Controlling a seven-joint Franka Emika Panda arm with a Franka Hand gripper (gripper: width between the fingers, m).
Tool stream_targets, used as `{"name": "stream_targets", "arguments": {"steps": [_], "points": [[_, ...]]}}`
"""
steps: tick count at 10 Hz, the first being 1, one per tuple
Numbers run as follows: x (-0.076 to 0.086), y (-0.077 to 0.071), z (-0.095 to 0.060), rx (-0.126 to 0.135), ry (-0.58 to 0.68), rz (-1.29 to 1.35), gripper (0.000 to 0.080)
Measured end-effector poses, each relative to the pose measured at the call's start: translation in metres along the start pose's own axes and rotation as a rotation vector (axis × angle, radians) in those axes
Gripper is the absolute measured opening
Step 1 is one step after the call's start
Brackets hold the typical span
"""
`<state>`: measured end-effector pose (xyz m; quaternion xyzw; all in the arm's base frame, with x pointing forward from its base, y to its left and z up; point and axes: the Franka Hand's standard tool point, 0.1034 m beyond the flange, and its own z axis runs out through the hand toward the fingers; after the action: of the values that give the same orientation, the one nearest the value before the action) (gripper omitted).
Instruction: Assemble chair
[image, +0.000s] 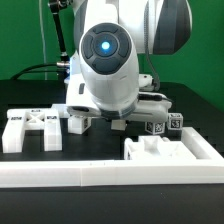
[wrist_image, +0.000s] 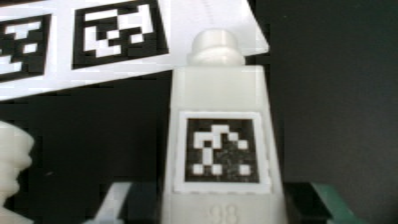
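Note:
A white blocky chair leg (wrist_image: 217, 110) with a square tag and a round peg at its far end lies between my jaws in the wrist view. My gripper (wrist_image: 217, 207) straddles the leg's near end. One finger (wrist_image: 135, 200) shows on each side, with a thin dark gap to the leg, so the gripper is open. In the exterior view the gripper (image: 104, 122) is low over the table under the arm. A tagged white chair piece (image: 30, 128) lies at the exterior view's left. Another white piece (image: 165, 150) lies at the right front, with small tagged cubes (image: 166, 125) behind it.
The marker board (wrist_image: 89, 40) with its tags lies just beyond the leg's peg. A rounded white part (wrist_image: 15, 165) shows at the wrist view's edge. The long white border frame (image: 100, 178) runs along the table's front. The arm hides the middle of the table.

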<state>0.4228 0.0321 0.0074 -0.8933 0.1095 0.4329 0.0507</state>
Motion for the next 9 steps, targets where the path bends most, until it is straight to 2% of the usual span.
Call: {"name": "stream_targets", "arguments": {"steps": [5, 8, 9], "points": [[0.0, -0.001, -0.003, 0.0, 0.002, -0.004, 0.0291], [-0.003, -0.011, -0.063, 0.008, 0.055, -0.074, 0.0291], [0.004, -0.012, -0.062, 0.009, 0.077, -0.074, 0.0291]]}}
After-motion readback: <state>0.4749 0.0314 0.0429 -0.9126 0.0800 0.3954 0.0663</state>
